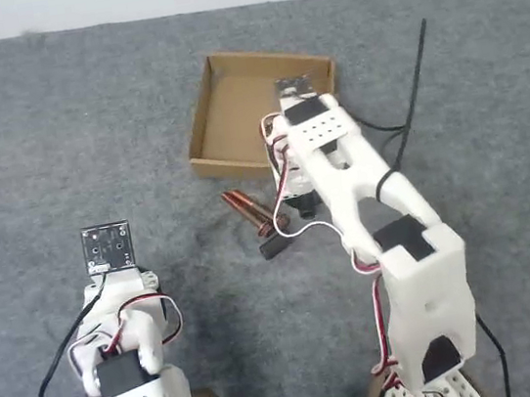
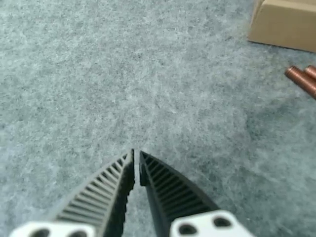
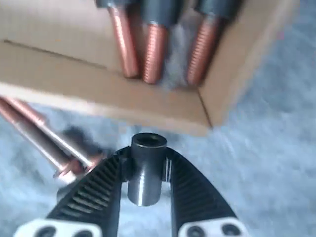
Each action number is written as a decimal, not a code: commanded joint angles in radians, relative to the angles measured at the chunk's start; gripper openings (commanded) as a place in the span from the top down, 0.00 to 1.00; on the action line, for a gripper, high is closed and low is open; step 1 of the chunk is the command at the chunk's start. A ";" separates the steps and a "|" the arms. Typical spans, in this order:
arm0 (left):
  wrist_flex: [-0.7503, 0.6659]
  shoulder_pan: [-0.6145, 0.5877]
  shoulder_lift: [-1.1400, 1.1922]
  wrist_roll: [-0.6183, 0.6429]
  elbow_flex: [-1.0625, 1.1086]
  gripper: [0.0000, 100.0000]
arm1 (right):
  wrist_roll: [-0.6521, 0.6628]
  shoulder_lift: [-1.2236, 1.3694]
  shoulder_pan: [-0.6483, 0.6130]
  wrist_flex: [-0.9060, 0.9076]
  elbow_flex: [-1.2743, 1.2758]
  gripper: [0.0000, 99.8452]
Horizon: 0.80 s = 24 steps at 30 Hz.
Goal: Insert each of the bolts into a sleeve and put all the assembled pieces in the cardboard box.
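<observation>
**A:** What's the biggest thing here?

**B:** The grey, felt-covered bench. On it stand two white plastic arms. The right arm is stretched out toward the far side. The left arm is folded back at the near edge, well apart from everything else.

**A:** And the container?

**B:** An open, shallow brown cardboard box sits on the bench past the right arm's wrist. Three assembled pieces, copper-coloured threaded bolts each pushed into a dark sleeve, lie side by side in one corner of it.

**A:** Anything loose?

**B:** Two long copper-coloured bolts lie side by side on the bench, just outside the box's near wall. A small dark object lies by their heads. It may be another sleeve, but I cannot tell from the high view.

**A:** What is the right hand doing?

**B:** The right hand has its ribbed black fingers clamped on a short dark cylindrical metal sleeve. The sleeve's open end faces the wrist camera. It is held over the bench just outside the box's near wall, close to the corner with the finished pieces and beside the loose bolts.

**A:** And the left hand?

**B:** The left hand is closed on nothing, its tips nearly touching over bare bench. The box corner and the bolt ends lie far off from it.
</observation>
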 commanded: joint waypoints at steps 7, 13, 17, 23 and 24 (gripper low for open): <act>-0.029 -0.006 0.015 -0.012 -0.005 0.99 | 0.066 -0.179 0.091 0.213 -0.051 0.99; -0.029 -0.006 0.015 -0.012 -0.005 0.99 | 0.072 -0.208 0.145 0.242 0.035 0.99; -0.029 -0.006 0.015 -0.012 -0.005 0.99 | 0.072 -0.266 0.163 0.211 0.135 0.99; -0.029 -0.006 0.015 -0.012 -0.005 0.99 | 0.074 -0.421 0.228 0.127 0.308 0.99; -0.028 -0.006 0.015 -0.012 -0.005 0.99 | 0.074 -0.443 0.243 0.105 0.342 0.99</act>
